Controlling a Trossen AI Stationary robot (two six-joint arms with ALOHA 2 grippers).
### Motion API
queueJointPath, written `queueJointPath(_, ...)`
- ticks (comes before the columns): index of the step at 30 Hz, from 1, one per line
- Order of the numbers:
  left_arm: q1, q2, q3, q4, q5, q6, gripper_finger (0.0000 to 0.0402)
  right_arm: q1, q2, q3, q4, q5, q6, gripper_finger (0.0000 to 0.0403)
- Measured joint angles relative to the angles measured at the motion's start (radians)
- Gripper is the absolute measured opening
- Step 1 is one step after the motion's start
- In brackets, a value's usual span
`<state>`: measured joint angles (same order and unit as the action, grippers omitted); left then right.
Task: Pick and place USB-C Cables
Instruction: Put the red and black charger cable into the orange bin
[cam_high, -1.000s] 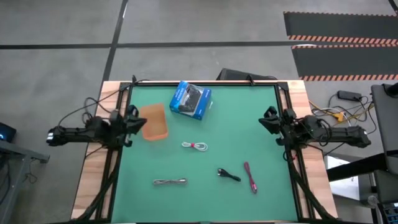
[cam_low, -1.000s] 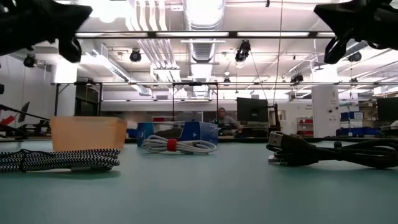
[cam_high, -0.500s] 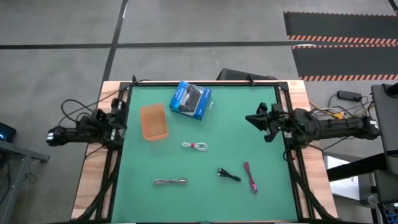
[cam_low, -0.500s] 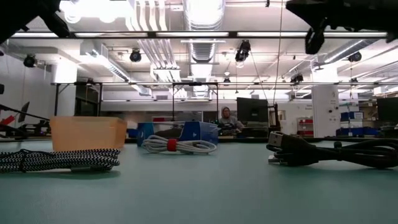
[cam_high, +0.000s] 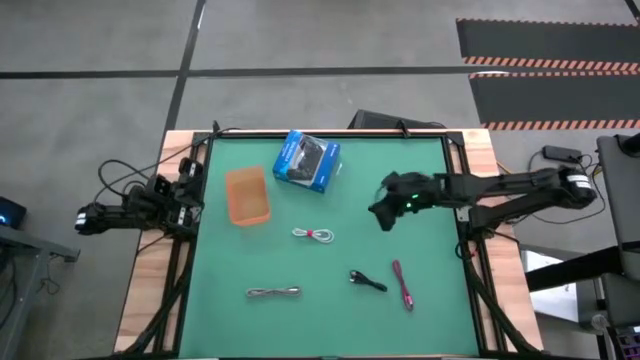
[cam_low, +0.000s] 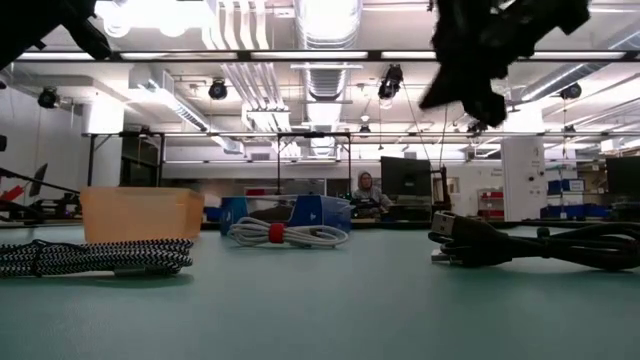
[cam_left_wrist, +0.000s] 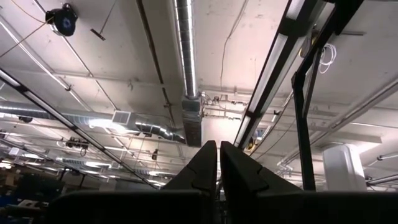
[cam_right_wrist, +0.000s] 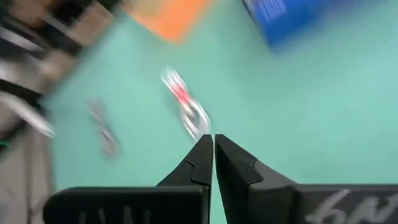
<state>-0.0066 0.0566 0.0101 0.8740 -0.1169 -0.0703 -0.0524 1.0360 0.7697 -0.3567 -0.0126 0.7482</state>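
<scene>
Your right gripper (cam_high: 383, 212) reaches out over the green table mat (cam_high: 420, 300), hanging above its right half with its two dark fingers (cam_right_wrist: 200, 163) pressed together and nothing between them. Ahead of it lies the short white cable with a red tie (cam_high: 313, 235), near the middle of the mat, just below the deep orange-brown bin (cam_high: 247, 195) and the blue box with a black picture (cam_high: 307, 161). The grey braided cable (cam_high: 274, 292) lies toward the front left, well apart from the others. The black cable (cam_high: 368, 281) and the dark red cable (cam_high: 402, 284) lie just beside each other at the front right. Your left gripper (cam_left_wrist: 217, 163) waits at the table's left edge, pointed up at the ceiling, fingers closed and empty.
</scene>
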Motion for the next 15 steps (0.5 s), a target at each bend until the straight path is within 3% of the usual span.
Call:
queueJointPath(7, 0.0, 0.002, 0.0, -0.001, 0.0, -0.001, 0.0005, 0.084, 0.175, 0.156, -0.413, -0.12, 0.183, 0.0009)
queueJointPath(15, 0.0, 0.002, 0.0, -0.002, 0.0, -0.001, 0.0005, 0.227, 0.331, 0.223, -0.531, -0.243, 0.346, 0.0009)
